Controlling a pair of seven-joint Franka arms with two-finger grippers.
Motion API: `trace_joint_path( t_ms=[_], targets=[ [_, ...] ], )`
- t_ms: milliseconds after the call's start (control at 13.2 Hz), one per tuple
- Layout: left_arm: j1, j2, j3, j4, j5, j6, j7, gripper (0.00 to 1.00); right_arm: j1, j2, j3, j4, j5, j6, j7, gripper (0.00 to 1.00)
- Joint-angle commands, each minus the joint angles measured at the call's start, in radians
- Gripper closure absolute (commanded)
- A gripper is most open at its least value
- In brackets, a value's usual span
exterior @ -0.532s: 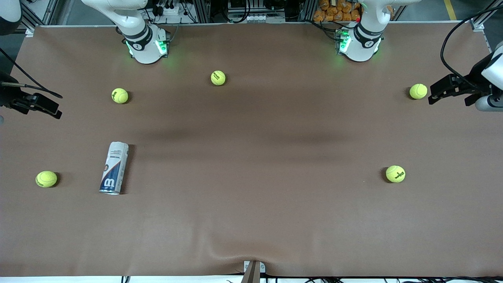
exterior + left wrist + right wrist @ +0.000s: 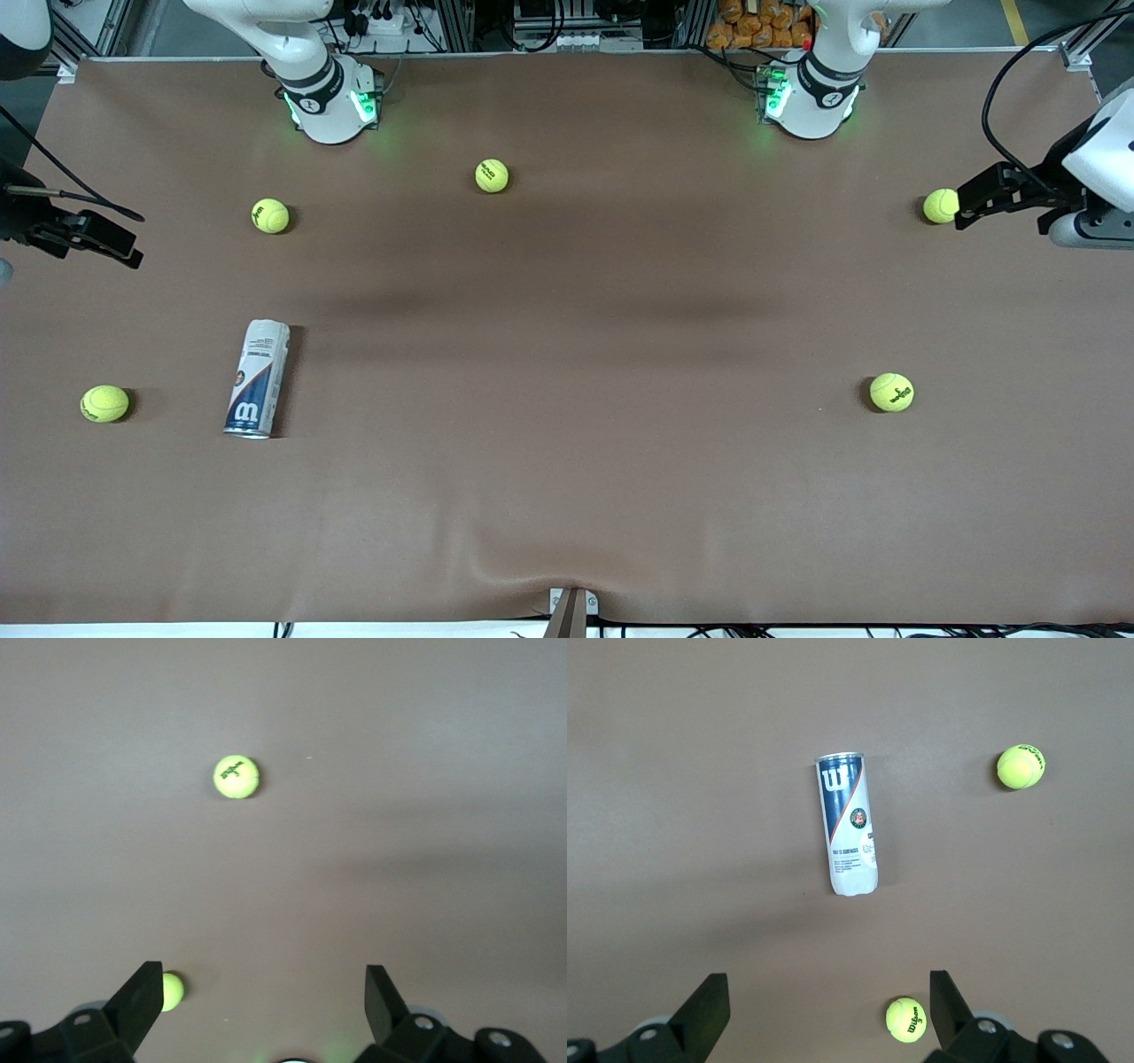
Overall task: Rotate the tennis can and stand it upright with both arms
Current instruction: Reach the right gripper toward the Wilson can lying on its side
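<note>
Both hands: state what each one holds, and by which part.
Nothing is held. The left hand and right hand are open in the air; the white-and-navy clear plastic tennis can lies untouched.

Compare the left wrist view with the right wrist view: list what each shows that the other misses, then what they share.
Only the left wrist view: the open left hand over the table's left-arm end, with two tennis balls, one with a dark logo and one by its finger.

Only the right wrist view: the open right hand, the tennis can lying on its side, and two other balls.

Both: the brown table cover.
</note>
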Motion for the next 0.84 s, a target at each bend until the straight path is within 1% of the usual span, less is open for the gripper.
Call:
trace_joint_path(
  t_ms=[0,152,304,456,532,684,759],
  targets=[
    [-0.007,0.010,-0.027,0.014,0.035,-0.024,-0.034,0.00,0.018,0.052,-0.001,0.027,0.004,-0.007,0.001,0.00],
    [-0.006,0.012,-0.028,0.014,0.032,-0.023,-0.049,0.00,0.053,0.125,-0.001,0.058,-0.007,-0.007,-0.001,0.00],
    [-0.003,0.012,-0.028,0.006,0.026,-0.023,-0.051,0.00,0.121,0.213,-0.001,0.115,-0.013,-0.007,0.008,0.00],
    [0.000,0.012,-0.028,0.002,0.024,-0.020,-0.051,0.00,0.177,0.276,-0.003,0.126,-0.016,-0.007,0.011,0.00],
    [0.002,0.012,-0.028,-0.001,0.024,-0.018,-0.051,0.00,0.191,0.303,-0.003,0.126,-0.016,-0.005,0.011,0.00],
    [0.003,0.012,-0.028,-0.001,0.026,-0.014,-0.048,0.00,0.193,0.406,-0.003,0.138,-0.018,0.036,-0.006,0.00],
    [0.003,0.013,-0.028,-0.001,0.026,-0.014,-0.049,0.00,0.176,0.419,-0.004,0.138,-0.015,0.044,-0.034,0.00]
  ],
)
